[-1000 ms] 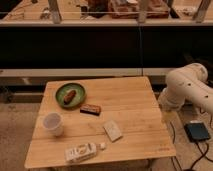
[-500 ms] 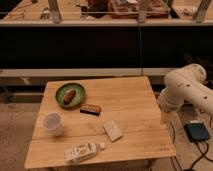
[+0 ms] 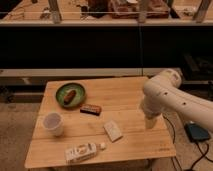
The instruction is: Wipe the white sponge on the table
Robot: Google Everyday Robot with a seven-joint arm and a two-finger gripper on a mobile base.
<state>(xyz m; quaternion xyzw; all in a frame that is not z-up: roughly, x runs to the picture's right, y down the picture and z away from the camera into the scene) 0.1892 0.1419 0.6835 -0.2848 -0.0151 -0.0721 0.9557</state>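
Note:
The white sponge [image 3: 113, 130] lies flat on the light wooden table [image 3: 125, 95], a little right of centre and toward the front. My white arm reaches in from the right over the table's right part. Its lower end with the gripper [image 3: 150, 123] points down well above the tabletop, to the right of the sponge and apart from it. Nothing shows in the gripper.
A green plate [image 3: 70, 94] with a brown piece of food stands at the back left. A dark brown wrapped bar [image 3: 91, 109] lies mid-table. A white cup [image 3: 53, 123] stands at the left and a printed carton [image 3: 81, 152] at the front. A black device [image 3: 199, 132] lies on the floor at the right.
My arm has swung left from beside the table to over its right part, bringing the gripper closer to the sponge. The objects on the table have not moved.

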